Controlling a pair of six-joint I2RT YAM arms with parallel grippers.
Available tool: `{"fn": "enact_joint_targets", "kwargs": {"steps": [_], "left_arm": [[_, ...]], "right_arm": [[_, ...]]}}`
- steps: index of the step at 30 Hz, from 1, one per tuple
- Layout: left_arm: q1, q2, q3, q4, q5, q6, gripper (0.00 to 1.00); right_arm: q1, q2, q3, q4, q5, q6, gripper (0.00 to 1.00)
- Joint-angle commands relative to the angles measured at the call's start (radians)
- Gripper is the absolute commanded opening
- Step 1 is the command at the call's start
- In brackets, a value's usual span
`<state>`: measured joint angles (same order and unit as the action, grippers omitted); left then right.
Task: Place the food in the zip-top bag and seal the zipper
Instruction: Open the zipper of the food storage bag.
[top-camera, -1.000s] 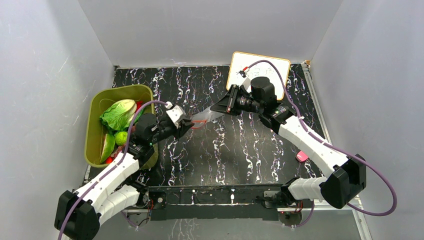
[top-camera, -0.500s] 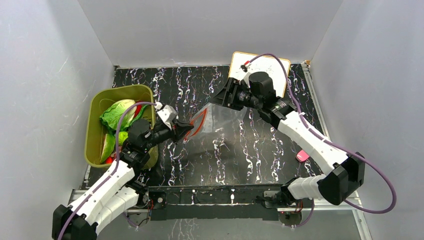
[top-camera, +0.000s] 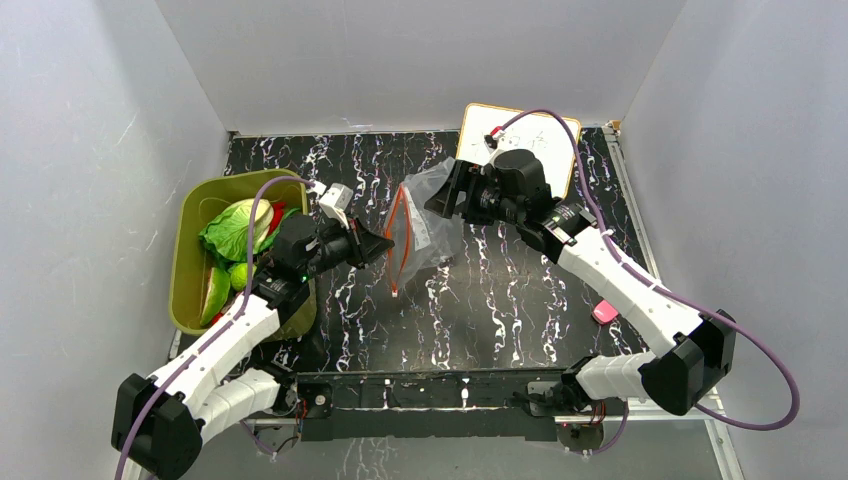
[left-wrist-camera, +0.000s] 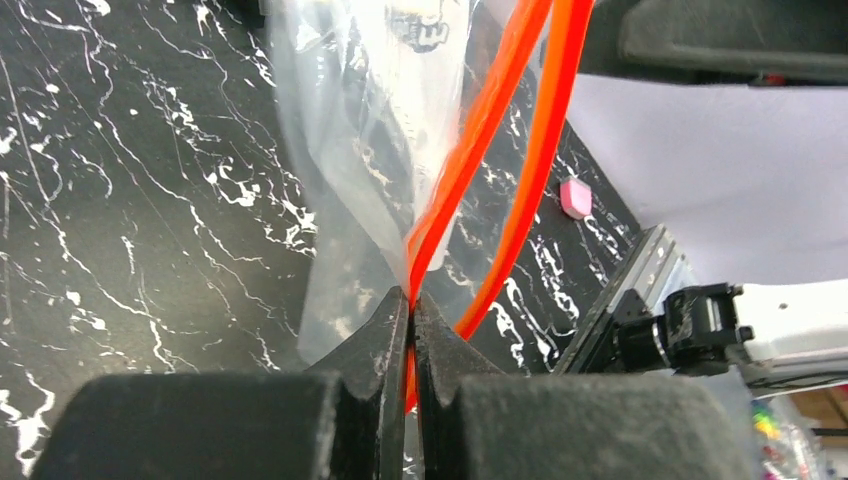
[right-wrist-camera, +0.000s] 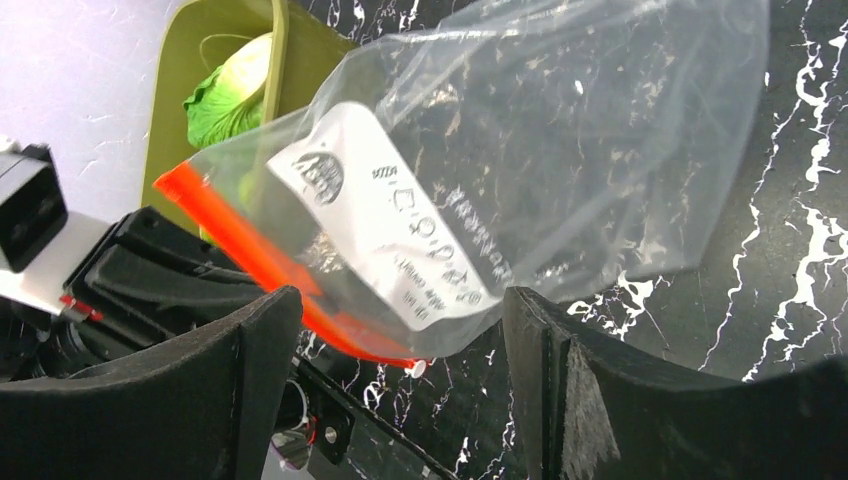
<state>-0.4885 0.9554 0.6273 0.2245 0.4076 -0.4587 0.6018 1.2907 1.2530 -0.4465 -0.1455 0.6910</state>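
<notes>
The clear zip-top bag hangs over the middle of the table, its mouth toward the left arm. My left gripper is shut on the red-orange zipper strip of one lip; the other lip bows away, so the mouth gapes. My right gripper stands open at the bag's far end, its fingers wide apart with the bag just beyond them and not pinched. The food, pale green cabbage and green pieces, lies in the olive-green basket at the left.
A white board leans at the back right. A small pink thing lies near the right edge of the table. Grey walls close in on three sides. The basket sits right behind the left arm.
My right gripper has opened and let go of the bag. The bag, stretched between both grippers before, now hangs from the left gripper alone with its mouth spread.
</notes>
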Motion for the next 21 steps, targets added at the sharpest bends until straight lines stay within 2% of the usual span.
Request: {"fn": "enact_joint_targets", "kwargs": {"steps": [1, 9, 15, 21], "left_arm": [[-0.004, 0.019, 0.05, 0.031, -0.009, -0.133, 0.0], [-0.005, 0.04, 0.08, 0.028, -0.019, -0.261, 0.0], [-0.005, 0.048, 0.072, 0.038, -0.009, -0.312, 0.0], [-0.005, 0.029, 0.063, 0.034, -0.014, -0.334, 0.0]], "right_arm": [[0.023, -0.048, 0.05, 0.051, 0.039, -0.024, 0.72], [0.125, -0.058, -0.007, 0.113, 0.12, -0.045, 0.5], [0.207, -0.021, -0.015, 0.12, 0.191, -0.08, 0.47], [0.222, 0.028, -0.021, 0.12, 0.237, -0.11, 0.47]]}}
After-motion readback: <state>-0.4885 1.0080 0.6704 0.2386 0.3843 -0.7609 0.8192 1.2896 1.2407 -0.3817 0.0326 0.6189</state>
